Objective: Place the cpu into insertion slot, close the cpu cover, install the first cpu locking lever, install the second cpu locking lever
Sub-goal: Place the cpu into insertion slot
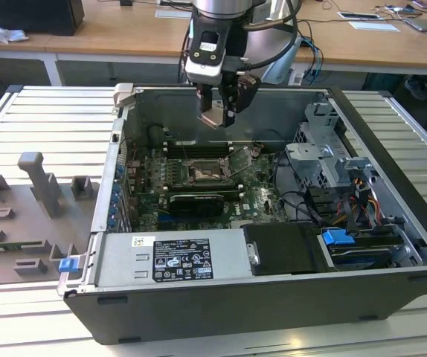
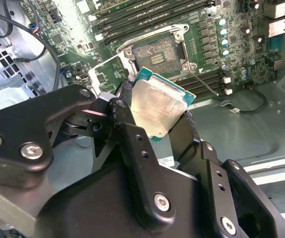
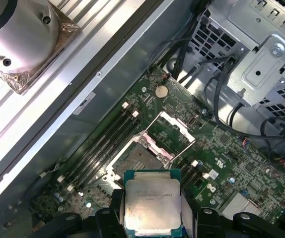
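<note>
The cpu (image 2: 160,106) is pinched at opposite edges by the gripper (image 2: 156,113) and held above the bare insertion slot (image 2: 157,55), apart from it. The cpu cover (image 1: 241,158) (exterior view's right of the slot) stands raised, leaving access.

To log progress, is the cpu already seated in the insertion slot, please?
No, the tool holds the cpu above the bare insertion slot.

Silvery-beige cpu (image 2: 157,111) with teal edge, green motherboard (image 3: 222,148), black claw (image 1: 219,115)

The exterior view looks down into the whole case (image 1: 198,312); both wrist views look closely onto its motherboard (image 3: 232,163) (image 2: 207,74).
</note>
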You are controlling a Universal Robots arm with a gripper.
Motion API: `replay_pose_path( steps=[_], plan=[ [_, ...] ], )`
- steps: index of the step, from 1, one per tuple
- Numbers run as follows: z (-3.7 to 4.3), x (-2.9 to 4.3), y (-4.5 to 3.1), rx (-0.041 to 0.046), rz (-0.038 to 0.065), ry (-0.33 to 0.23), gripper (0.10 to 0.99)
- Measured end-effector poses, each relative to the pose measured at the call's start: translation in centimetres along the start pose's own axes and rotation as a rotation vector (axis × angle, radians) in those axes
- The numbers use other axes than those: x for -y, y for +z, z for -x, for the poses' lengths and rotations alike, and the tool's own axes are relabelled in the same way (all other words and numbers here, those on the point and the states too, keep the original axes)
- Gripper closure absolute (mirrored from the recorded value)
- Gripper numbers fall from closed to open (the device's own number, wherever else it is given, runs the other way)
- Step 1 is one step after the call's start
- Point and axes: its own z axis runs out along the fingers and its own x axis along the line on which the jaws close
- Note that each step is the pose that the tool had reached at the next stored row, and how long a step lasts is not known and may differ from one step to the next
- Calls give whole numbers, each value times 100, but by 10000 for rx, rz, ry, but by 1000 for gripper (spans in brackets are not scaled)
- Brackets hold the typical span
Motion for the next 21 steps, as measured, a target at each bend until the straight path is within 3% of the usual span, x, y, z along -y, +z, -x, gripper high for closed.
replay_pose_path(
  steps=[8,21],
  plan=[
    [1,3,37,37,-2,316,545],
    [1,6,68,42,-2,365,545]
  ],
)
